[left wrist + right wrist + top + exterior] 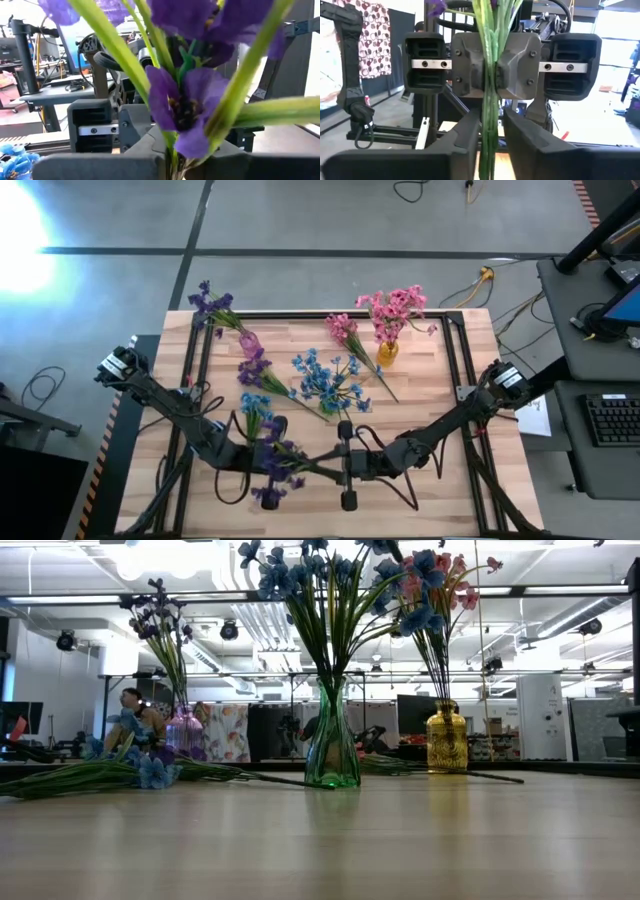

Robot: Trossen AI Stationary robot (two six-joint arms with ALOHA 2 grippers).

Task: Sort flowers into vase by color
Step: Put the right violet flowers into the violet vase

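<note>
Purple-blossomed sprig on thin green stems [487, 75] sits between both grippers at the table's near edge. Left gripper [490, 65] is clamped on the stems; right gripper [489, 145] fingers flank them closely, grip uncertain. Judgement: secure one hold before the other lets go, then carry to the purple glass vase [250, 343], far beyond the left gripper.

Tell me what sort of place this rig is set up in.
Probably a robotics lab or open workshop. Desks with a keyboard and monitor flank the table, cables trail across the concrete floor, and exposed ceiling ducts run overhead.
</note>
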